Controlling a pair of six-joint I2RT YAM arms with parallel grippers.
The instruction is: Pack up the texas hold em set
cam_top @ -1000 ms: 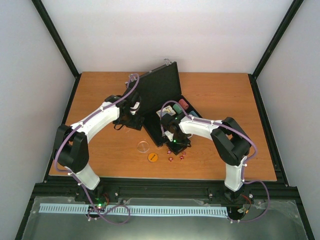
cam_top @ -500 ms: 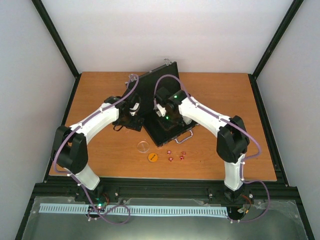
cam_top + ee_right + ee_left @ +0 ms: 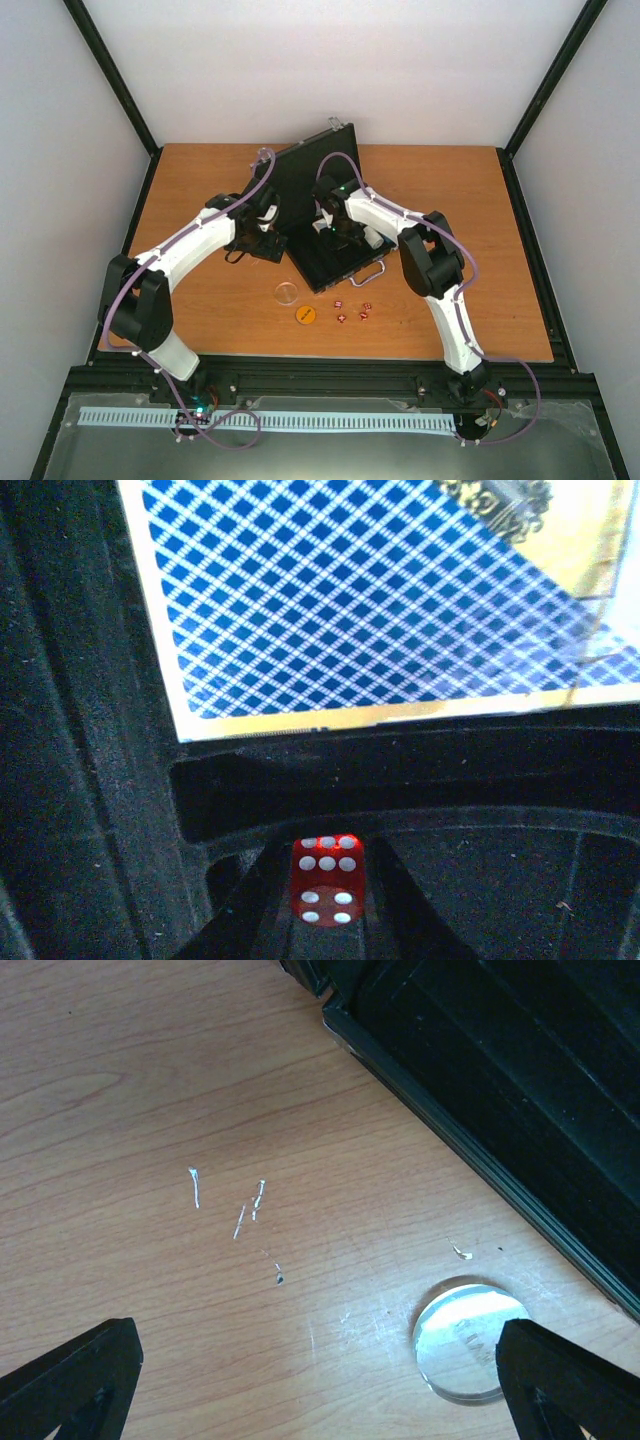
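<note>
Over the briefcase (image 3: 300, 190), the right hand (image 3: 326, 930) has come from the bench (image 3: 200, 190), pinching one red die (image 3: 325, 878) beside the card box (image 3: 380, 600). The left hand (image 3: 320, 1390) is spread and idle. Release is pending.

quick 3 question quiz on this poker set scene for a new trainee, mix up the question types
1. True or false: the left gripper is closed on the clear round plastic disc.
2. What does the right gripper hold inside the black rectangular case? A) a flat orange disc B) a small red die C) a blue poker chip
3. How many small red dice lie loose on the wooden table?

Key:
1. False. It is open, and the disc lies on the table.
2. B
3. Four
</note>
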